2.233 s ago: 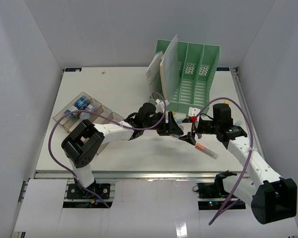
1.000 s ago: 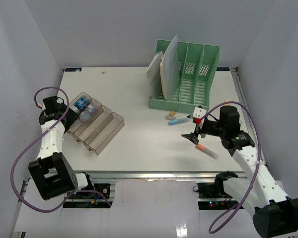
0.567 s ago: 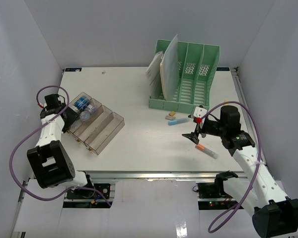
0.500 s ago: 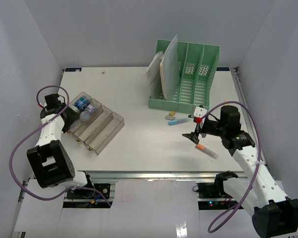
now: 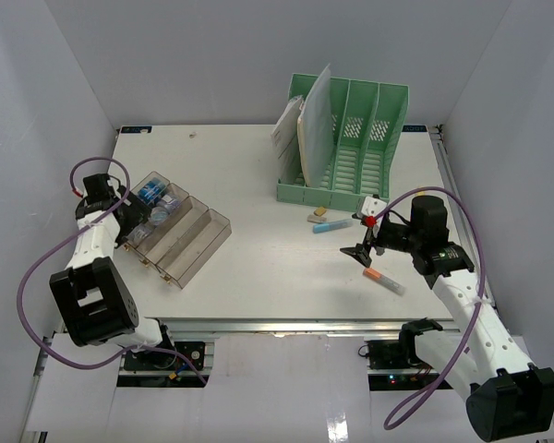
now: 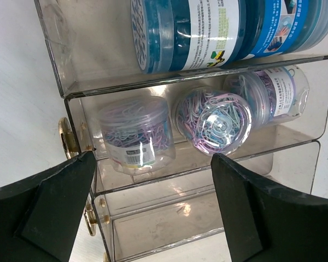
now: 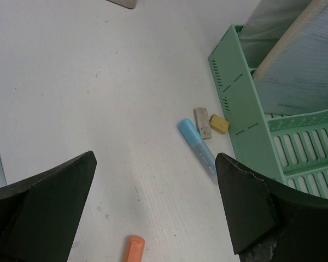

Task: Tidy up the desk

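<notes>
The desk (image 5: 258, 175) is a wide white tabletop. At its left stands a clear stepped tray (image 5: 180, 237). My left gripper (image 5: 129, 224) hangs open over the tray's left end, nothing between its fingers (image 6: 54, 202). In the left wrist view, three clear jars of coloured paper clips (image 6: 135, 134) lie in the tray's second compartment (image 6: 87, 164), under blue tubs (image 6: 208, 33). My right gripper (image 5: 358, 247) stands open above the desk, empty. Below it lie a blue highlighter (image 7: 197, 144), an orange marker (image 7: 134, 248), a grey eraser (image 7: 203, 122) and a yellow eraser (image 7: 219, 124).
A green file rack (image 5: 346, 138) with papers in its left slot stands at the back, just beyond the highlighter (image 5: 331, 225) and erasers. The orange marker (image 5: 383, 280) lies near the right arm. A metal rail (image 5: 258, 325) runs along the near edge.
The left gripper, after swinging from mid-desk to the tray, has opened wider there; a clip jar now lies free in the second compartment. The right arm has held still.
</notes>
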{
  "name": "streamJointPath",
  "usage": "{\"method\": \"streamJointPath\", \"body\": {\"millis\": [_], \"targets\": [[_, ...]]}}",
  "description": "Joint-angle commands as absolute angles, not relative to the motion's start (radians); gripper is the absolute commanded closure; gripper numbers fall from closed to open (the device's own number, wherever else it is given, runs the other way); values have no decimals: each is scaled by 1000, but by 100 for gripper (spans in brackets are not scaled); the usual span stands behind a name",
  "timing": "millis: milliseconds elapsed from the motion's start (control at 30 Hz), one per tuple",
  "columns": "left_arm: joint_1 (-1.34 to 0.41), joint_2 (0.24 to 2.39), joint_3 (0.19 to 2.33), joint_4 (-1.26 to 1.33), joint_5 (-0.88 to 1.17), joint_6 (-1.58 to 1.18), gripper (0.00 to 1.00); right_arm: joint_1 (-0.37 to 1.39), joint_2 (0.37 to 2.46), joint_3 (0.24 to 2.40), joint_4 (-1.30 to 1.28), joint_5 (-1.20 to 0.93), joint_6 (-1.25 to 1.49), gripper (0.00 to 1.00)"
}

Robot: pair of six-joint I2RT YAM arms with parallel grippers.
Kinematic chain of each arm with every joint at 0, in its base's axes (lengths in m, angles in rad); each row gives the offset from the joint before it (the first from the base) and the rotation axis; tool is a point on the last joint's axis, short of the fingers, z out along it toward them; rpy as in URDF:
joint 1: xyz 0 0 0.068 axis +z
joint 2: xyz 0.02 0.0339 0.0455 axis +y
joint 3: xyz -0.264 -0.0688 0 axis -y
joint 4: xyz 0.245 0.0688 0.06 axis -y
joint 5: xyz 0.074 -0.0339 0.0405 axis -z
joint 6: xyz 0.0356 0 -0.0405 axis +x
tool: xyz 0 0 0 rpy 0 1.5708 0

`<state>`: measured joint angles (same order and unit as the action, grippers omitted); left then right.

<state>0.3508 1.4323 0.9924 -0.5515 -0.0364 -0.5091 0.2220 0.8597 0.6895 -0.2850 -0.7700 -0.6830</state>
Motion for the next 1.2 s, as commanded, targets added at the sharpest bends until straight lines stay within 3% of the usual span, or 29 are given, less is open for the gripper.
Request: {"method": "streamJointPath", "body": {"millis": [0,233,433,600,800,1167], "targets": [[353,1359,1026,-533,31,-472,2,207,863,699,-284,-798,-683,4],[339,1183,960,-382,489,-414,2,195,936,730,-379,-844,-756,4],[210,1123,878,-251,698,-437,2,190,1021,743,-436,-794,-791,4],[-73,1127,824,-156,719,-428,2,190,1086,780,-522,-721,-866,4],[-289,1135,770,-78,709,-362,2,190,1169,851,-773,-583,-1038,2],[-350,1028,660,33,705,-370,2,207,1176,742,-838,-251,-957,0]]}}
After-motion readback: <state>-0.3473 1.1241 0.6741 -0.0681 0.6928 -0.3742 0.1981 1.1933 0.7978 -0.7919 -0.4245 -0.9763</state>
